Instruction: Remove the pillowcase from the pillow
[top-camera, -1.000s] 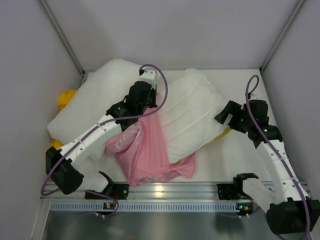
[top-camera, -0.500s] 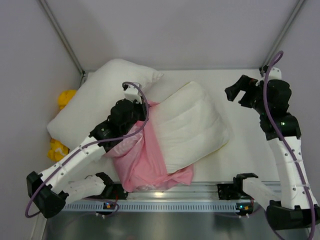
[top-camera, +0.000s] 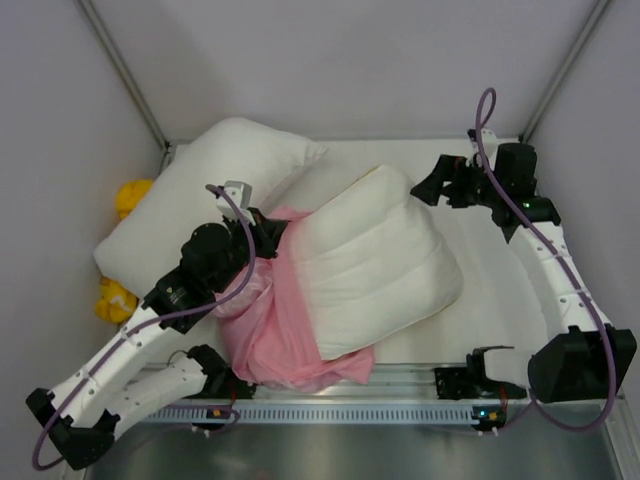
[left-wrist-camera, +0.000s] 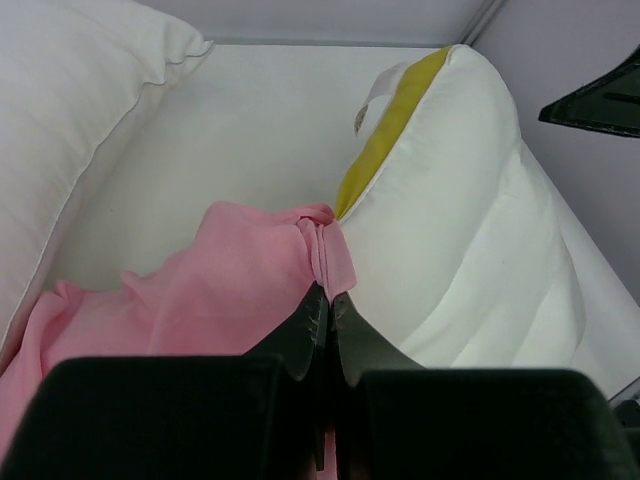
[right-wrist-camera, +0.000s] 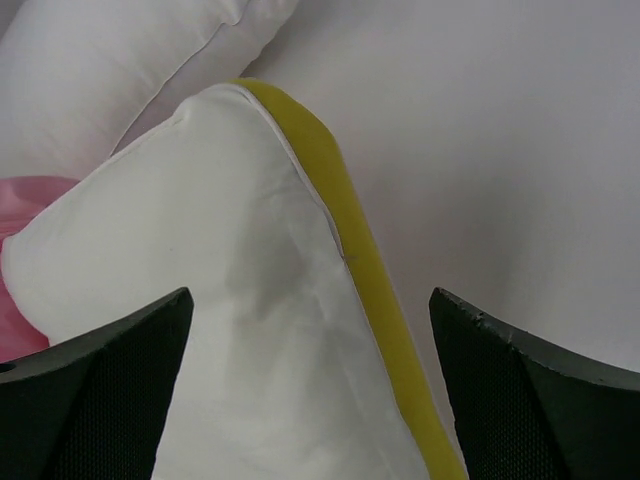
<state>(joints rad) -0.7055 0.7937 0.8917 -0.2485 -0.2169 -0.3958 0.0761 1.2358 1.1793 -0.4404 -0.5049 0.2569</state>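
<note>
The pillowcase (top-camera: 275, 320) is mostly drawn off the pillow (top-camera: 375, 265). It is bunched around the pillow's near-left end, and only that end seems to be covered. The rest of the pillow, its yellow band (right-wrist-camera: 340, 230) included, lies bare. A fold of the pink fabric is pinched tight in the left gripper (left-wrist-camera: 328, 300), just beside the pillow's left edge. The right gripper (top-camera: 440, 187) is spread wide above the pillow's far corner, with nothing held. Only a last pull appears to be left.
</note>
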